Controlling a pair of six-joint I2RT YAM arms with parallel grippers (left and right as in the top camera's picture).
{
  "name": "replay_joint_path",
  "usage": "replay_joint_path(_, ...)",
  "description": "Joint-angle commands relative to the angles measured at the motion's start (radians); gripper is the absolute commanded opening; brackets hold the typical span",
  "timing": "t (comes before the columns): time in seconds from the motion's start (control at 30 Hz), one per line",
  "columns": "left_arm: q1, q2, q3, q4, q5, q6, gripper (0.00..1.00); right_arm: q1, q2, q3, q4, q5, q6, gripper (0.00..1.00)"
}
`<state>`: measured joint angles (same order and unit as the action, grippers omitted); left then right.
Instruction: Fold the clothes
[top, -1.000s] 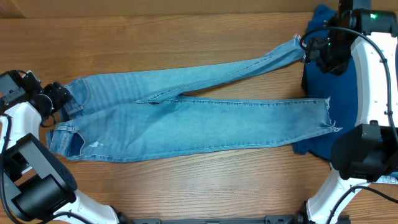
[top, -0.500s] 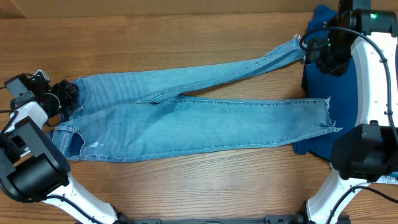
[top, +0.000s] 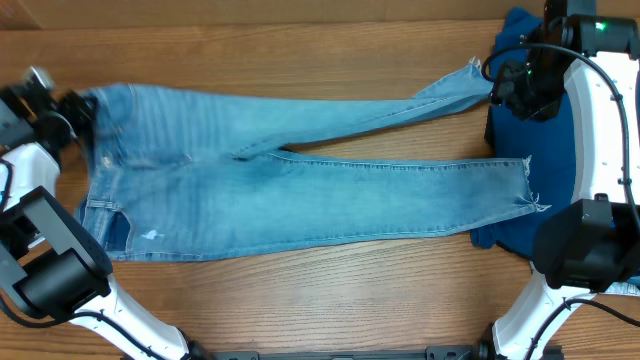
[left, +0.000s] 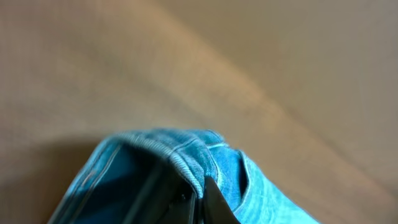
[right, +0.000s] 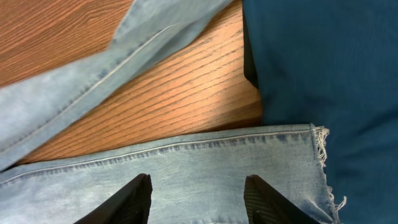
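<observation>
The light-blue jeans (top: 300, 200) lie lengthwise across the wooden table, waist at the left and frayed hems at the right. My left gripper (top: 78, 105) is shut on the far corner of the waistband (left: 186, 155), and that corner is lifted off the table. In the left wrist view the left gripper (left: 202, 202) pinches the denim's folded edge. My right gripper (top: 512, 88) hovers at the far right. In its own view the right gripper (right: 198, 202) stands open by the far leg, close to the frayed hem (right: 320, 143), with nothing between the fingers.
A dark royal-blue garment (top: 505, 135) lies under the right arm and under the near leg's hem, and fills the right of the right wrist view (right: 323, 62). Bare wooden table (top: 300, 50) runs along the far side and the front edge.
My left gripper has shut on the waistband corner and pulled it up toward the far left; the waist now spreads wider. The right arm has not moved.
</observation>
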<state>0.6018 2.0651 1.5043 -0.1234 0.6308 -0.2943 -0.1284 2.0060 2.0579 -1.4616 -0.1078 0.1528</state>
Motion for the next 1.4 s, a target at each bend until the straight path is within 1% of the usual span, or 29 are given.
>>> replay_joint_path(0.0, -0.007, -0.005, 0.225, 0.015, 0.013, -0.070, 0.04, 0.005, -0.030, 0.025, 0.002, -0.006, -0.004, 0.52)
replay_joint_path(0.07, -0.023, -0.005, 0.306, -0.022, -0.013, -0.072, 0.04, 0.005, -0.030, 0.025, 0.005, -0.006, -0.004, 0.52)
replay_joint_path(0.13, -0.045, -0.005, 0.330, -0.074, -0.040, -0.041, 0.04, 0.005, -0.030, 0.025, 0.012, -0.006, -0.004, 0.52)
replay_joint_path(0.17, -0.056, -0.004, 0.330, -0.108, -0.054, -0.021, 0.08, 0.005, -0.030, 0.025, 0.013, -0.006, -0.004, 0.52)
replay_joint_path(0.2, -0.079, 0.000, 0.329, -0.193, -0.109, 0.024, 0.28, 0.005, -0.030, 0.025, 0.013, -0.006, -0.004, 0.52)
replay_joint_path(0.23, -0.091, 0.002, 0.329, -0.238, -0.135, 0.058, 0.38, 0.005, -0.030, 0.025, 0.012, -0.006, -0.005, 0.52)
replay_joint_path(0.27, -0.105, 0.006, 0.329, -0.288, -0.165, 0.100, 0.43, 0.005, -0.030, 0.025, 0.012, -0.006, -0.005, 0.52)
replay_joint_path(0.3, -0.114, 0.007, 0.329, -0.323, -0.187, 0.131, 0.52, 0.005, -0.030, 0.025, 0.012, -0.006, -0.005, 0.53)
replay_joint_path(0.33, -0.126, 0.007, 0.329, -0.367, -0.227, 0.166, 0.68, 0.005, -0.030, 0.025, 0.012, -0.006, -0.005, 0.53)
replay_joint_path(0.37, -0.130, 0.007, 0.329, -0.385, -0.246, 0.172, 0.70, 0.005, -0.030, 0.025, 0.012, -0.006, -0.005, 0.53)
replay_joint_path(0.57, -0.129, 0.006, 0.330, -0.435, -0.244, 0.182, 0.70, 0.005, -0.027, 0.024, 0.012, -0.006, -0.006, 0.53)
replay_joint_path(0.6, -0.130, 0.003, 0.330, -0.488, -0.214, 0.183, 0.64, 0.005, -0.014, 0.024, 0.017, -0.006, -0.027, 0.54)
replay_joint_path(0.67, -0.136, 0.003, 0.330, -0.556, -0.211, 0.183, 0.62, 0.005, 0.011, 0.023, 0.024, -0.031, -0.027, 0.59)
replay_joint_path(0.73, -0.151, 0.003, 0.330, -0.659, -0.212, 0.183, 0.63, 0.005, 0.060, 0.023, 0.034, -0.136, -0.027, 0.61)
replay_joint_path(0.77, -0.165, 0.003, 0.330, -0.727, -0.212, 0.183, 0.64, 0.005, 0.100, 0.023, 0.054, -0.236, -0.027, 0.66)
replay_joint_path(0.83, -0.187, 0.003, 0.328, -0.811, -0.217, 0.183, 0.66, 0.005, 0.160, 0.023, 0.101, -0.423, -0.027, 0.69)
replay_joint_path(0.93, -0.216, 0.003, 0.322, -0.885, -0.255, 0.193, 0.67, 0.005, 0.224, 0.023, 0.186, -0.551, -0.008, 0.71)
replay_joint_path(0.97, -0.230, 0.003, 0.317, -0.914, -0.296, 0.194, 0.70, 0.005, 0.254, 0.023, 0.230, -0.552, 0.031, 0.73)
replay_joint_path(1.07, -0.248, 0.005, 0.315, -0.960, -0.329, 0.195, 0.74, 0.005, 0.305, 0.023, 0.293, -0.553, 0.072, 0.75)
replay_joint_path(1.17, -0.254, 0.005, 0.315, -1.003, -0.327, 0.198, 0.73, 0.005, 0.360, 0.023, 0.363, -0.549, 0.116, 0.76)
replay_joint_path(1.23, -0.256, 0.005, 0.315, -1.017, -0.327, 0.198, 0.70, 0.005, 0.392, 0.023, 0.406, -0.548, 0.145, 0.76)
replay_joint_path(1.37, -0.256, 0.005, 0.315, -1.025, -0.327, 0.198, 0.70, 0.005, 0.422, 0.023, 0.436, -0.541, 0.164, 0.76)
